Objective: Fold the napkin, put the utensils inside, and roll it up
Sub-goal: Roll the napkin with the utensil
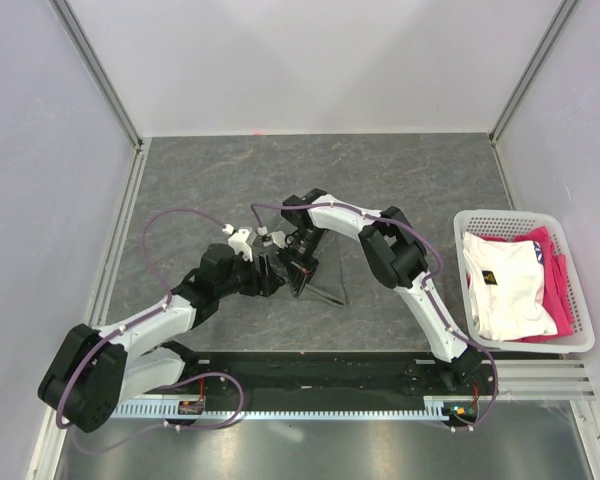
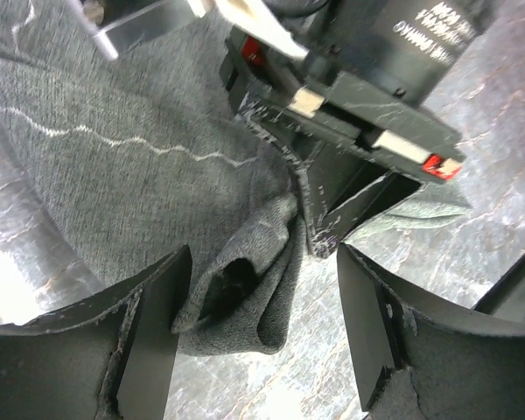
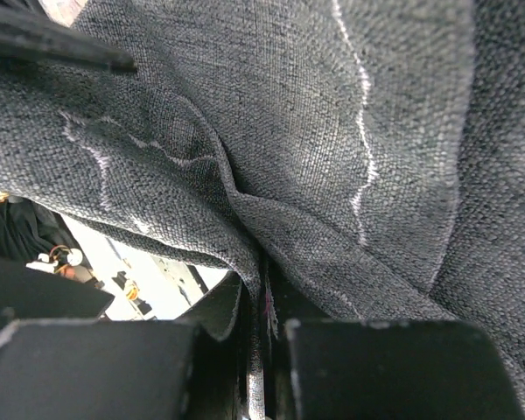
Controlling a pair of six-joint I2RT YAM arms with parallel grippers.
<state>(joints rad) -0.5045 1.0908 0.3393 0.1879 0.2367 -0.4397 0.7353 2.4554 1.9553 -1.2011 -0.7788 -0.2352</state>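
Dark grey soft cloth napkin [image 1: 325, 282] is bunched mid-desk [image 1: 210, 180] between both arms. One fold is pinched by right gripper [image 3: 261, 293], jaws pressed together on cloth. Left gripper [image 2: 262, 262] is spread wide, fingers either side of a rolled napkin edge, no clamp seen. White plastic basket [image 1: 525, 346] w/ fabrics sits far right.

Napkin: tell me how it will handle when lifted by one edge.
Probably floppy: the napkin creases and droops where the right pincer pinches it. Likely light, since one small pinch holds part of it up. Its coarse weave probably resists slipping.
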